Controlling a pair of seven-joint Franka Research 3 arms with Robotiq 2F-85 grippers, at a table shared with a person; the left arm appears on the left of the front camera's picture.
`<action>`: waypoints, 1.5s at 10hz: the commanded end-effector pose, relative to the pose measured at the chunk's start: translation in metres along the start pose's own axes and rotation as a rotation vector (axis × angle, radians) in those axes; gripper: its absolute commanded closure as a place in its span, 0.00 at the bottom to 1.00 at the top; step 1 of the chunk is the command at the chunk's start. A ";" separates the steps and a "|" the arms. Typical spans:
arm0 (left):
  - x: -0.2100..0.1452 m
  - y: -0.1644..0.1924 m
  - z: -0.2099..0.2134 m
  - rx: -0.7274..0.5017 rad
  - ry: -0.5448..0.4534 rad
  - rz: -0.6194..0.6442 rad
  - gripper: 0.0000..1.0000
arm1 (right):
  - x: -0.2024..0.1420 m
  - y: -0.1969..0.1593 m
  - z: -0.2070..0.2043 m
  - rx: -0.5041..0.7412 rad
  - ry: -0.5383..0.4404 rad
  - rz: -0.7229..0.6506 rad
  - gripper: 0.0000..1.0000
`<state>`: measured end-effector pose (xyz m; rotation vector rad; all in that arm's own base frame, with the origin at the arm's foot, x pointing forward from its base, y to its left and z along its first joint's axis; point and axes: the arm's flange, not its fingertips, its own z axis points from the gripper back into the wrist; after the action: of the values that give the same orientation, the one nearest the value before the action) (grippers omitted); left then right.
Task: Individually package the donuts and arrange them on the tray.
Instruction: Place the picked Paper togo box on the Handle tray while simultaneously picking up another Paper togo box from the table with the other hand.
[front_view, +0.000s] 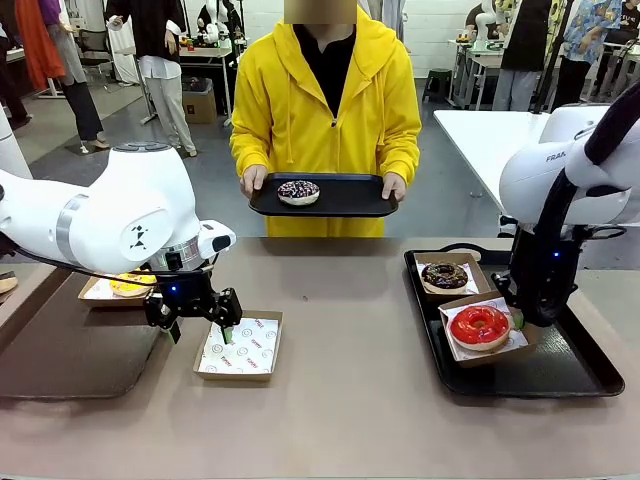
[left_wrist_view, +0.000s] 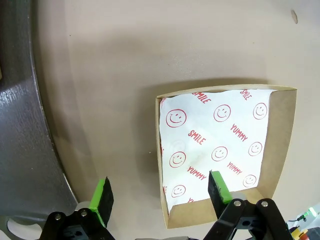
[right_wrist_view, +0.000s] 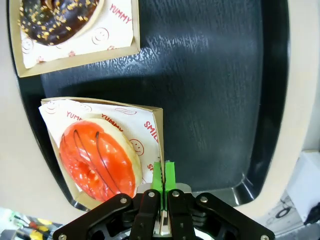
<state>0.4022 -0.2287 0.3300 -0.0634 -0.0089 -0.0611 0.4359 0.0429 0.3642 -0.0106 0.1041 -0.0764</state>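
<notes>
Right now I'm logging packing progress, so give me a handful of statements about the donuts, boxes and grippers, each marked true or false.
1. The red-iced donut sits in a paper-lined box on the black tray. True.
2. The box below the left gripper holds a donut. False: it holds only printed paper.
3. The right gripper is wide open over the chocolate donut. False: its jaws are shut at the wall of the red donut's box.
4. The person holds a dark tray carrying the white-sprinkled donut. True.
5. The yellow-iced donut lies on the right-hand tray. False: it lies in a box at the table's left side, behind the left arm.
</notes>
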 end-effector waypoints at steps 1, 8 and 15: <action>0.006 -0.006 -0.003 0.034 0.001 0.030 0.01 | 0.003 0.005 -0.006 -0.035 -0.029 -0.040 0.98; 0.011 -0.011 -0.007 0.032 0.018 0.031 0.01 | 0.008 0.007 -0.008 -0.020 -0.007 -0.033 0.98; 0.013 -0.012 -0.012 0.030 0.046 0.024 1.00 | 0.006 0.005 -0.008 0.009 0.013 -0.004 0.00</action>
<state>0.4115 -0.2357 0.3191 -0.0531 0.0320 -0.0572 0.4389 0.0466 0.3558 -0.0128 0.1078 -0.0908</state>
